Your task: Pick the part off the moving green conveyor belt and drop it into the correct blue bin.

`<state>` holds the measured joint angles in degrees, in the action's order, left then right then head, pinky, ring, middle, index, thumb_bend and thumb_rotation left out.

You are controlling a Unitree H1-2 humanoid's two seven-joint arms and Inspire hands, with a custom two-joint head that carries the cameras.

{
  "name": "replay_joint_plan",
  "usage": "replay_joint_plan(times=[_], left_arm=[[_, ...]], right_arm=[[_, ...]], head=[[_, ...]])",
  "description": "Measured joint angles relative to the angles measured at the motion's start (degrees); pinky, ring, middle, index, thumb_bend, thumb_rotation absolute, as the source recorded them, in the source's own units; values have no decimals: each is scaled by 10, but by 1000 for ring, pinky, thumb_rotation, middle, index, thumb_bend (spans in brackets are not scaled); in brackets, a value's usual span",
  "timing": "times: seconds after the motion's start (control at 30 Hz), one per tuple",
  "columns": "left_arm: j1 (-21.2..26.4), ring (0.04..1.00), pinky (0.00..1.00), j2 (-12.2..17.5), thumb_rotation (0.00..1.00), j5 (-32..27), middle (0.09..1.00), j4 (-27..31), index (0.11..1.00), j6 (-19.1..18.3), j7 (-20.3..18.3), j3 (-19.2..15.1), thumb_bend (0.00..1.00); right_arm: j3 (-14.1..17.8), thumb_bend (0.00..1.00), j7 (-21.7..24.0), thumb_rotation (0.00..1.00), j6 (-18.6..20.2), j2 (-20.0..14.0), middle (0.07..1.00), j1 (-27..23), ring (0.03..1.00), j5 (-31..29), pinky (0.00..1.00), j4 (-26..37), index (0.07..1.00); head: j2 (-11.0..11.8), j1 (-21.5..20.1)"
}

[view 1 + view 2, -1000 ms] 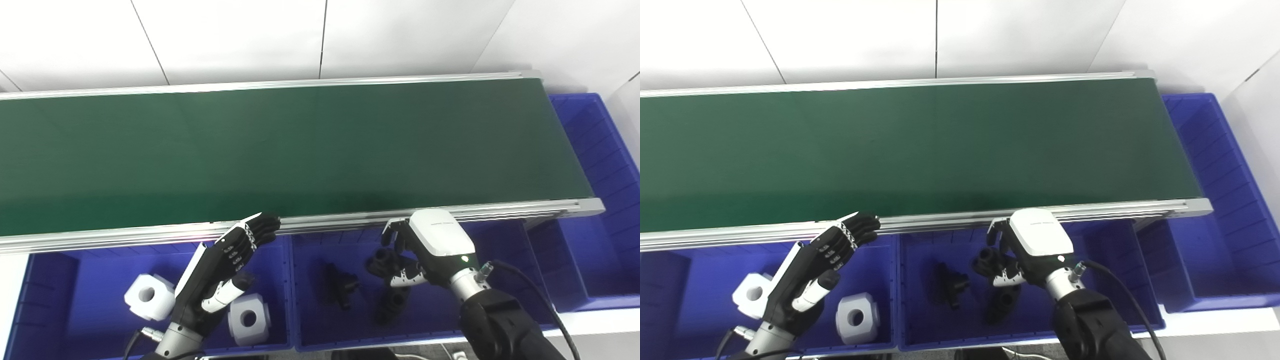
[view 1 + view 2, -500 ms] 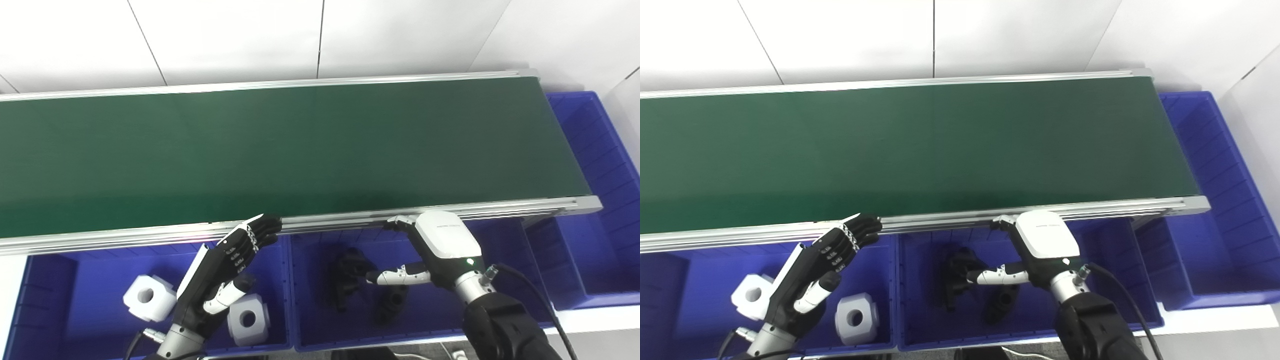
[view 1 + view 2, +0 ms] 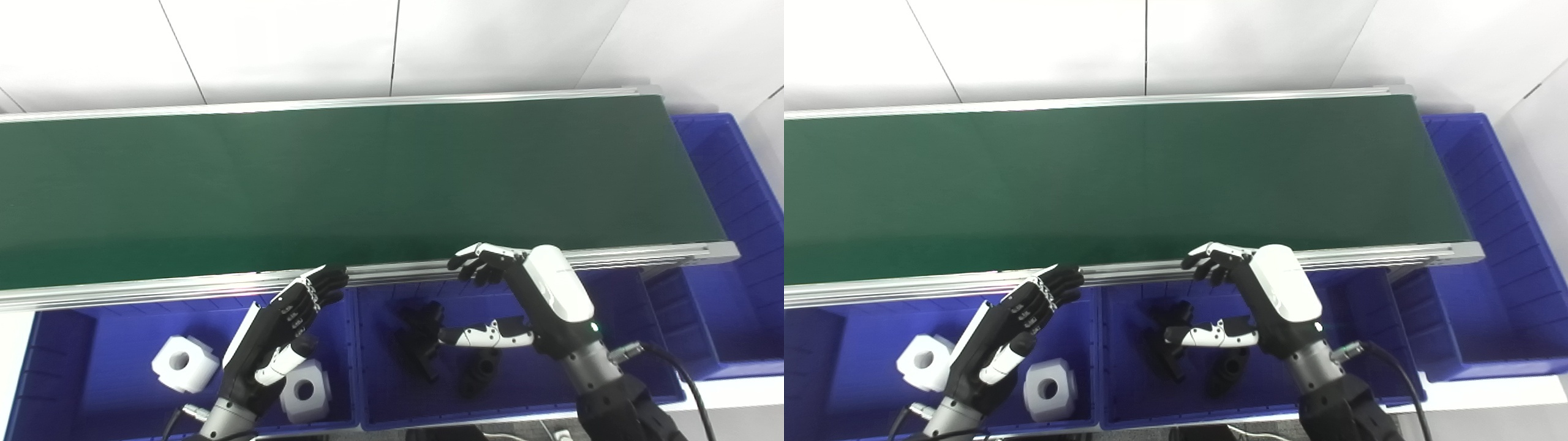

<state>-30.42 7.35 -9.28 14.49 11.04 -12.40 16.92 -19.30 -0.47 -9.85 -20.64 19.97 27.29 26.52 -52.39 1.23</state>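
Note:
The green conveyor belt runs across the picture with no part on it. My right hand is open over the middle blue bin, fingers spread and reaching up to the belt's near rail, thumb stretched left, holding nothing. Below it in that bin lie several black parts. My left hand is open above the left blue bin, fingertips near the rail. Two white blocks lie in that bin.
An aluminium rail edges the belt's near side. A third blue bin wraps around the belt's right end. White wall panels stand behind the belt.
My right hand let go of a black part, which now lies in the middle bin. The hand opened and rose toward the rail. My left hand barely moved.

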Motion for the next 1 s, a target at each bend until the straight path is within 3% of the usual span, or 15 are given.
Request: replay_joint_plan(times=[0.07, 0.13, 0.3, 0.4, 0.43, 0.53, 0.7, 1.0], left_arm=[[0, 867, 858, 0, 695, 0, 841, -4, 801, 2, 0, -1, 818], [2, 851, 837, 0, 700, 2, 828, -10, 790, 5, 0, -2, 835], [5, 847, 829, -2, 702, 13, 825, -19, 793, 8, 0, -3, 846], [5, 837, 815, -6, 696, 21, 816, -23, 785, 13, 1, -3, 865], [6, 835, 813, -7, 697, 24, 813, -26, 784, 16, 1, -4, 872], [6, 837, 820, -10, 698, 27, 811, -37, 783, 17, 2, -5, 879], [5, 843, 831, -20, 697, 36, 816, -42, 785, 28, 3, -5, 872], [3, 885, 875, -44, 731, 101, 848, -62, 799, 57, 29, -11, 889]], right_arm=[[-1, 708, -5, 635, -37, 17, 539, 11, 479, -69, 422, 13, 579], [-5, 665, -11, 714, -75, 44, 543, 14, 496, -125, 445, 15, 571], [-7, 682, -15, 835, -132, 108, 577, 16, 539, -166, 493, 9, 589], [-8, 780, -7, 882, -138, 119, 666, 10, 647, -210, 616, -35, 672], [-8, 799, 0, 946, -139, 121, 730, 7, 720, -229, 701, -61, 729], [-6, 823, 19, 986, -139, 121, 800, -1, 797, -266, 776, -137, 790], [-3, 874, 54, 1000, -139, 119, 845, -12, 852, -284, 830, -231, 832], [11, 822, 75, 1000, -139, 118, 842, -9, 849, -254, 842, -270, 826]], head=[[7, 7], [11, 12], [25, 25], [35, 40], [36, 42], [45, 54], [48, 57], [56, 65]])
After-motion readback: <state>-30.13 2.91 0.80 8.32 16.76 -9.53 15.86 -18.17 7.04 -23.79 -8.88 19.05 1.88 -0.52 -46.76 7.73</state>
